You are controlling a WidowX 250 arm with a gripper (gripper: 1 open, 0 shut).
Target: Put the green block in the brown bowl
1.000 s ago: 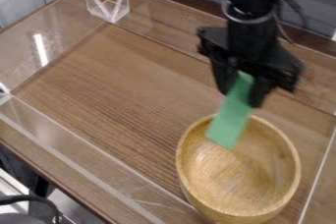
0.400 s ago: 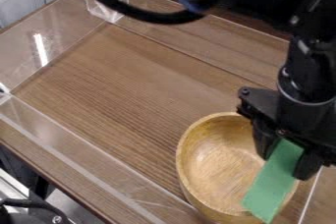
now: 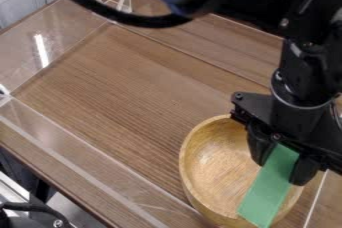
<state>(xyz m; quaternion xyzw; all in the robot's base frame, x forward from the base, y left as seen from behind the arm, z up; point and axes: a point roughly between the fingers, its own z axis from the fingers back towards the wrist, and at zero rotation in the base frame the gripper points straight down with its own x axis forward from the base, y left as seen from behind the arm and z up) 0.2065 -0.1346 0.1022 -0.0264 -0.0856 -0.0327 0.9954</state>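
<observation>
The green block [image 3: 271,192] hangs from my gripper [image 3: 282,155], a long flat bright green bar tilted down and to the left. My black gripper is shut on its upper end. The block's lower end reaches over the right part of the brown bowl [image 3: 214,167], a wide light tan wooden bowl at the lower right of the table. Whether the block's tip touches the bowl's inside I cannot tell. The arm rises behind the gripper to the top right and hides the bowl's far right rim.
The wooden tabletop [image 3: 120,82] is fenced by clear acrylic walls [image 3: 54,137]. A small clear folded stand [image 3: 110,4] sits at the back left. Black cables cross the top of the view.
The gripper with the green block swung from above the bowl's far rim over to the bowl's right side, then edged slightly left. It stays shut on the block.
</observation>
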